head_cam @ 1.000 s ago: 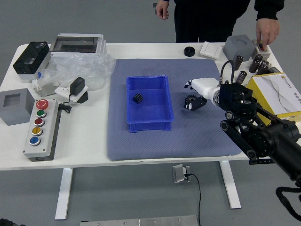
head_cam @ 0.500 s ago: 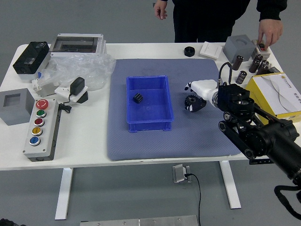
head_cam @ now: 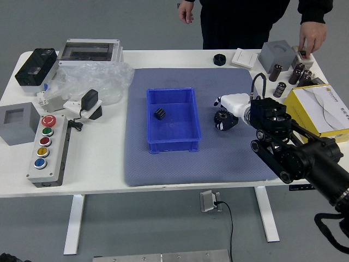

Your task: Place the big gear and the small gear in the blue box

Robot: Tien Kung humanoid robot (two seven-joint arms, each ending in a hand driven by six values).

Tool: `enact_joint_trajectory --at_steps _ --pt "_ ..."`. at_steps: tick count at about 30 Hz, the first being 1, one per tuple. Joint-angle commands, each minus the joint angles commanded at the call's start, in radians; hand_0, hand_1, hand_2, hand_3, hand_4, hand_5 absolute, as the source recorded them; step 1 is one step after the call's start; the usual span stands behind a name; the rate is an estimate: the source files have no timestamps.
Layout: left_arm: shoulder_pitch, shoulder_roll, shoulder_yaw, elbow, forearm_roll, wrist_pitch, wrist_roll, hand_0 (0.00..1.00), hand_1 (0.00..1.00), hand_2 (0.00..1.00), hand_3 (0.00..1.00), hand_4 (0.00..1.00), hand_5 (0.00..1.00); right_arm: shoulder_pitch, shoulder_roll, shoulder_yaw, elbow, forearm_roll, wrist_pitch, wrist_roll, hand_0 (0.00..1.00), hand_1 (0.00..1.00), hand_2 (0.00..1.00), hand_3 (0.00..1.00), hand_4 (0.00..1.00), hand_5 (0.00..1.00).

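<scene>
Small gear (head_cam: pixel 159 113) inside the blue box (head_cam: pixel 174 147), near its left wall; that half of the job looks done, and the floor to its right gives the larger part some room; box stands upright, mouth up, on the grey-blue mat (head_cam: pixel 218 162), a sensible spot, within the right arm's reach

Right hand (head_cam: pixel 235 106) low over the mat, just right of the box, reaching in from the right; dark form at its working end, probably the big gear (head_cam: pixel 222 118), partly covered; cannot tell how wide the hand is set, nor whether it has hold or only contact; its low position suits a pick-up from above, and the short gap to the box should keep the carry brief

Step in hand, as I judge it: securing the second gear; next wants a lift above the box's near right wall, then a move left and a release beside the small one; risk of a rim knock if carried low, or a slip if the hold is poor

Left hand (head_cam: pixel 10 257) at the bottom left corner, barely in sight, its state unreadable; person at the far side, one hand (head_cam: pixel 312 37) at a small pale box (head_cam: pixel 303 59), the other hand (head_cam: pixel 186 12) hanging by the far edge, both away from the work
</scene>
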Motion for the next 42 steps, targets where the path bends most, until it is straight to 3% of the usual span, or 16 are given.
enact_joint_trajectory --at_steps 15,16,21,22,39,40,42 --pt "0.000 -0.002 0.003 0.000 -0.003 -0.001 0.000 0.886 0.867 0.863 0.838 0.831 0.528 0.009 0.013 -0.004 -0.044 -0.019 -0.011 0.001 0.774 0.741 0.815 0.799 0.730 0.287" --pt "0.000 -0.002 0.003 0.000 -0.004 -0.001 0.000 0.886 0.867 0.863 0.837 0.831 0.530 0.009 0.013 -0.004 -0.046 -0.020 -0.012 0.001 0.733 0.700 0.787 0.747 0.710 0.277" --pt "0.000 -0.003 0.005 0.000 -0.006 0.000 -0.001 0.886 0.867 0.863 0.837 0.831 0.530 0.011 0.017 -0.006 -0.057 -0.027 -0.021 0.000 0.733 0.700 0.787 0.747 0.710 0.277" --pt "0.000 -0.003 0.005 0.000 -0.006 0.000 -0.001 0.886 0.867 0.863 0.837 0.831 0.531 0.011 0.018 -0.006 -0.058 -0.029 -0.022 -0.001 0.677 0.650 0.740 0.695 0.682 0.265" --pt "0.001 -0.004 0.006 0.000 -0.004 -0.001 -0.001 0.886 0.866 0.861 0.837 0.833 0.535 0.008 0.030 -0.009 -0.075 -0.032 -0.042 -0.007 0.601 0.556 0.669 0.668 0.655 0.251" --pt "0.001 -0.003 0.006 0.000 -0.004 -0.001 0.000 0.885 0.866 0.861 0.837 0.832 0.535 0.008 0.030 -0.008 -0.076 -0.032 -0.046 -0.007 0.529 0.479 0.582 0.644 0.629 0.247" --pt "0.002 -0.003 0.005 0.000 -0.004 -0.001 0.000 0.885 0.866 0.861 0.837 0.832 0.535 0.008 0.031 -0.006 -0.076 -0.033 -0.054 -0.007 0.529 0.479 0.582 0.644 0.629 0.247"
